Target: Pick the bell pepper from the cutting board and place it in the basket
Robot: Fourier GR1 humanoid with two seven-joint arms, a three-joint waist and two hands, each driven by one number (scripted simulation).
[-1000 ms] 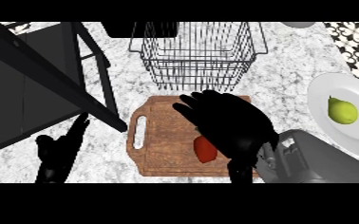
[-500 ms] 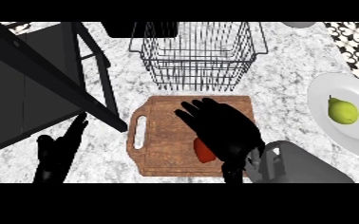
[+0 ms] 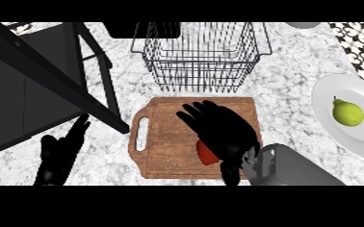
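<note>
A red bell pepper (image 3: 206, 155) lies on the wooden cutting board (image 3: 167, 125) at the lower middle; only a small part of it shows. My right hand (image 3: 224, 132) hovers over it and hides the rest, fingers spread toward the upper left and thumb pointing down at the board's near edge. I cannot tell whether the palm touches the pepper. The black wire basket (image 3: 201, 53) stands just behind the board. My left hand (image 3: 60, 151) rests open at the lower left, fingers up.
A white plate (image 3: 327, 106) with a green pear (image 3: 346, 113) sits at the right edge. A dark frame with slanted legs (image 3: 43, 91) fills the left side, close to my left hand and the board's handle.
My right hand has drawn back toward the lower left and sunk lower over the board, covering more of the pepper. The left hand has stayed still.
</note>
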